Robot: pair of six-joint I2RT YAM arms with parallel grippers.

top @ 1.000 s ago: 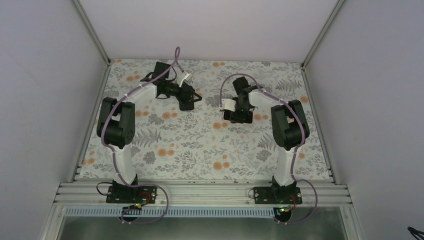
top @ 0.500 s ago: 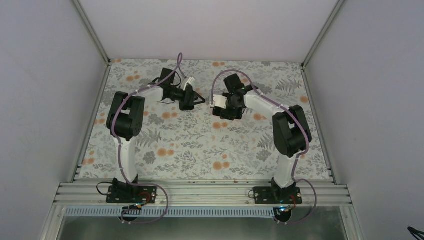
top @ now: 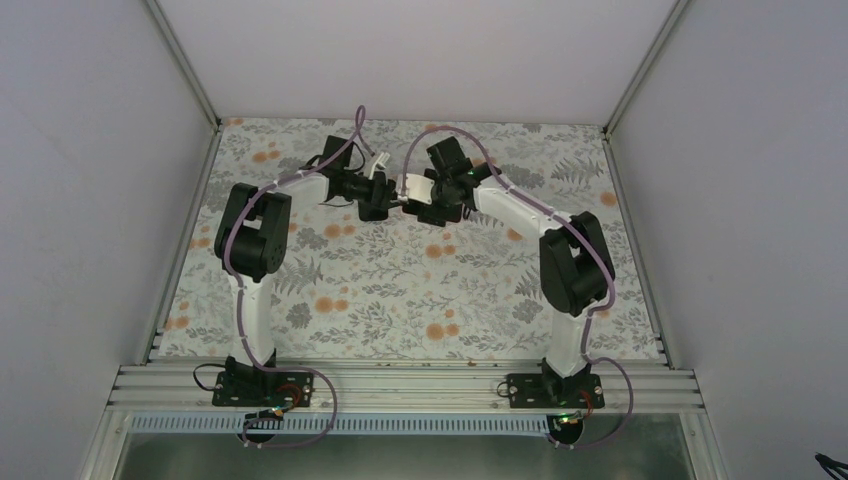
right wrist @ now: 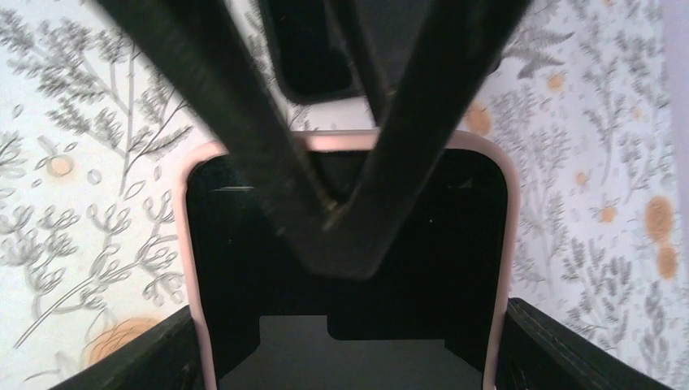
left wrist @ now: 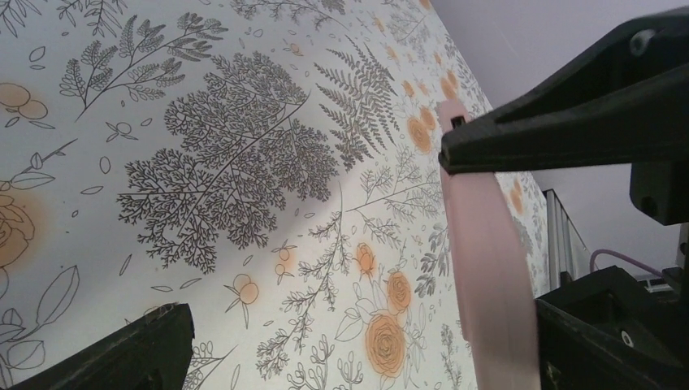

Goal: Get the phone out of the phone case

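Observation:
A phone with a black screen (right wrist: 349,244) sits in a pale pink case (right wrist: 510,236). My right gripper (right wrist: 349,325) is shut on the case's two long sides and holds it above the table. In the top view the cased phone (top: 413,185) is between the two grippers at the back middle. My left gripper (top: 383,200) is open at the phone's far end. In the left wrist view the case's pink edge (left wrist: 487,268) runs just beside its right finger (left wrist: 609,333), and its left finger (left wrist: 122,349) is far off. The left gripper's black fingers (right wrist: 244,122) cross the phone's top end in the right wrist view.
The flowered table cover (top: 400,290) lies under both arms. White walls and metal frame posts (top: 185,65) enclose the table. The right gripper's black body (left wrist: 569,106) fills the upper right of the left wrist view.
My right arm has swung left and farther back with the cased phone, up to the left gripper. The left arm moved down and slightly toward the middle, and its gripper is starting to close.

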